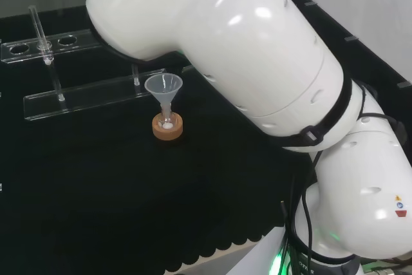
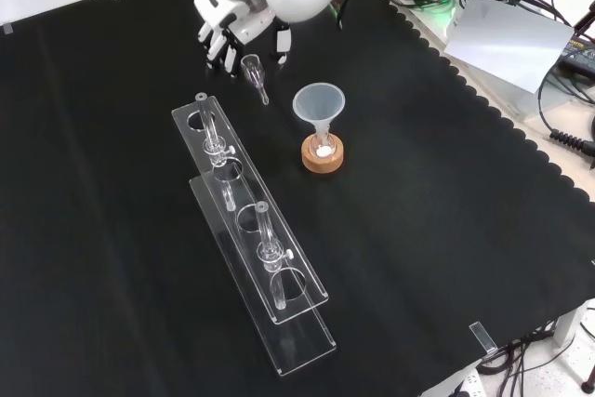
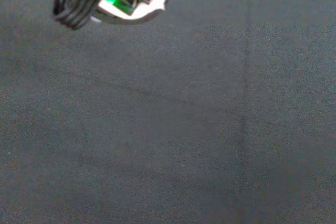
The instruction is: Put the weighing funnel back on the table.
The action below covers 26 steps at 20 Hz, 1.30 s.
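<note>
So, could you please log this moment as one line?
hand at weighing funnel | hold unclear | funnel upright in flask on cork ring

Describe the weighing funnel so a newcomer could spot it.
In the front view, find the long clear rack on the black cloth. Just past its far end, below the hand, is the weighing funnel: small, clear, short-stemmed, unlike the big funnel upright above a cork ring.
</note>
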Available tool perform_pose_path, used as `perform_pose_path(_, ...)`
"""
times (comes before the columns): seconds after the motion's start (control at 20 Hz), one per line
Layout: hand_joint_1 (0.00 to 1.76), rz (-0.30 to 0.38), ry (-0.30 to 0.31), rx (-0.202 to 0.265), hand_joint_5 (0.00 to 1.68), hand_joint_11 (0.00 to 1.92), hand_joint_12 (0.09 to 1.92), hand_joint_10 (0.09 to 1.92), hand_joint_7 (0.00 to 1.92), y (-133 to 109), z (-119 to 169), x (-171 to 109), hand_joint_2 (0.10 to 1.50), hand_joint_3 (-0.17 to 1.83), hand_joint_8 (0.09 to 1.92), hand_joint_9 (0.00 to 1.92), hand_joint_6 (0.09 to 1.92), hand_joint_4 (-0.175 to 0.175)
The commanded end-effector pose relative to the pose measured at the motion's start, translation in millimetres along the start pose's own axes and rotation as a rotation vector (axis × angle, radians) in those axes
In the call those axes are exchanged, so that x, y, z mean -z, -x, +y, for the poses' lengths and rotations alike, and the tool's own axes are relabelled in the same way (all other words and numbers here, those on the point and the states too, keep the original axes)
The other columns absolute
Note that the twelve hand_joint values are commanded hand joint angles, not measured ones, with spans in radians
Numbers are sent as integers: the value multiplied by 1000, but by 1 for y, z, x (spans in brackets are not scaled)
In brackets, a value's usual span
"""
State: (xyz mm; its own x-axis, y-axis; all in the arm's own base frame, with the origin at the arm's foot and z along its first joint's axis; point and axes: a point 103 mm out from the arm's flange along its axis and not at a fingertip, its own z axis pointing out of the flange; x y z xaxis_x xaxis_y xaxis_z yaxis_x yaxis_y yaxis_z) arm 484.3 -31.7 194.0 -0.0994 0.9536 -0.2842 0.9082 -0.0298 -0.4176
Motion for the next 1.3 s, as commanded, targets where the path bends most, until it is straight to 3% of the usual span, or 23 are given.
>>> perform_pose_path(0.05, 1100, 14, -9, 30, 1180, 372, 1315, 541, 391, -11, 21, -13, 677, 696, 636, 733, 851, 175)
perform_pose_path(1.3, 1099, 77, -22, 73, 1175, 376, 1313, 542, 406, -27, 31, -64, 680, 693, 646, 736, 859, 175)
